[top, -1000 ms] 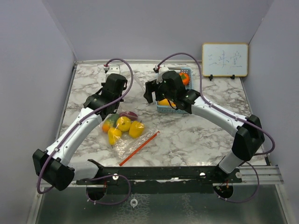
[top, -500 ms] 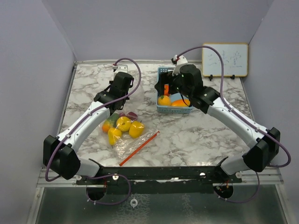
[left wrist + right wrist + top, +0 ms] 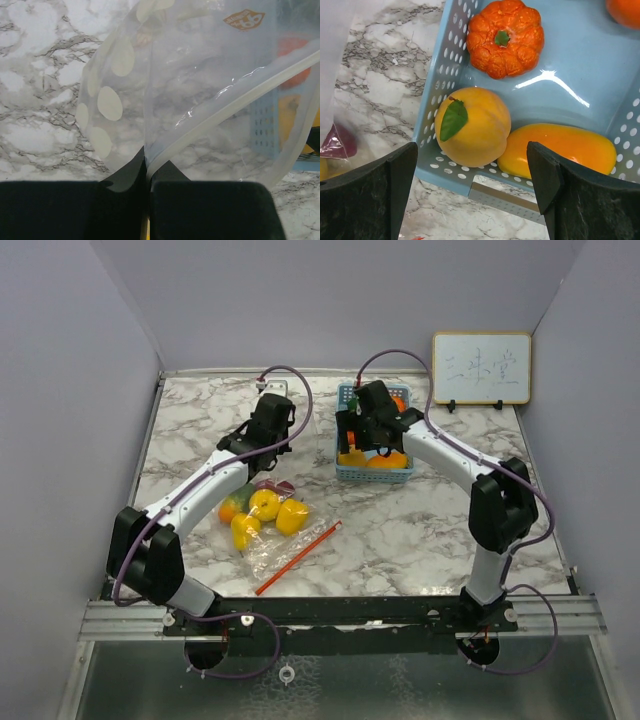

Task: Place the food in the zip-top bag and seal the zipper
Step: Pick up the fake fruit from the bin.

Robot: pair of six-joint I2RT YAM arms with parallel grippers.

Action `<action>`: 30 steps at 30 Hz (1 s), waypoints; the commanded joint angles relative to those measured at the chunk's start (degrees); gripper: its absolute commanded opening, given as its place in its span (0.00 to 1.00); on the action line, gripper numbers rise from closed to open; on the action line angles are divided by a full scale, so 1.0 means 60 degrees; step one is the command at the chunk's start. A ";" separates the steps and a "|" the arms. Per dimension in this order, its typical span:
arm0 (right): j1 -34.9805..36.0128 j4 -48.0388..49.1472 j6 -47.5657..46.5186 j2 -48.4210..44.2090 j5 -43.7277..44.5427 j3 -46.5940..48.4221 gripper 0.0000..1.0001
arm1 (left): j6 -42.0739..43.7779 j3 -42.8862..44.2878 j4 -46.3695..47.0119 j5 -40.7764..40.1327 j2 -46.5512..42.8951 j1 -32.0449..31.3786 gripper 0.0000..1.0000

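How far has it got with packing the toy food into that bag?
Not begun. Several yellow, orange-green and purple pieces lie inside another clear bag. In hand: the left claw pinches the empty bag's edge, while the open right claw hangs over the blue basket. Left: a peach, a pumpkin and a yellow piece there, at least, then sealing the zipper.

White marble-patterned tabletop (image 3: 420,530) with grey veins runs beneath the left fingers (image 3: 70,210) and the right fingers (image 3: 365,200); plain pale lavender walls (image 3: 330,300) close it in on three sides, well beyond both; a small light-framed whiteboard (image 3: 481,368) with faint writing stands against the back one, beyond and right of the right fingers; a metal rail (image 3: 560,615) edges the near side; light is soft and even.
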 commanded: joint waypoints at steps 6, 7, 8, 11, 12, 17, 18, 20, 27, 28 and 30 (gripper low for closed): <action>-0.0079 0.0108 0.0097 0.0887 -0.0315 0.0121 0.91 | -0.0178 0.0398 0.0765 0.0798 0.0795 0.0067 0.00; -0.0079 0.0135 0.0095 0.1002 -0.0337 0.0123 0.90 | -0.0179 0.0426 0.0771 0.0820 0.0828 0.0067 0.00; -0.0079 0.0168 0.0089 0.1143 -0.0392 0.0115 0.90 | -0.0192 0.0455 0.0784 0.0832 0.0858 0.0075 0.00; -0.0079 0.0352 0.0101 0.1385 -0.0503 -0.0053 0.90 | -0.0247 0.0473 0.0784 0.0890 0.0944 0.0071 0.00; -0.0079 0.0426 0.0101 0.1468 -0.0521 -0.0122 0.90 | -0.0265 0.0471 0.0782 0.0914 0.0962 0.0070 0.00; -0.0094 0.0768 -0.0006 0.1413 -0.0436 -0.0383 0.66 | -0.0322 0.0517 0.0704 0.0986 0.1079 0.0081 0.00; -0.0094 0.0873 -0.0081 0.1302 -0.0427 -0.0440 0.58 | -0.0303 0.0544 0.0677 0.0983 0.1090 0.0089 0.00; -0.0094 0.1008 -0.0181 0.0995 -0.0324 -0.0600 0.43 | -0.0292 0.0610 0.0656 0.0982 0.1146 0.0082 0.00; -0.0094 0.0948 -0.0428 -0.0629 -0.0469 -0.0907 0.27 | -0.0338 0.0943 0.0604 0.1132 0.1402 0.0111 0.00; -0.0094 0.1077 -0.0458 -0.0935 -0.0702 -0.1009 0.27 | -0.0366 0.1000 0.0599 0.1160 0.1438 0.0111 0.00; -0.0094 0.1463 -0.0468 -0.1511 -0.1417 -0.1296 0.26 | -0.0383 0.1087 0.0599 0.1206 0.1509 0.0111 0.00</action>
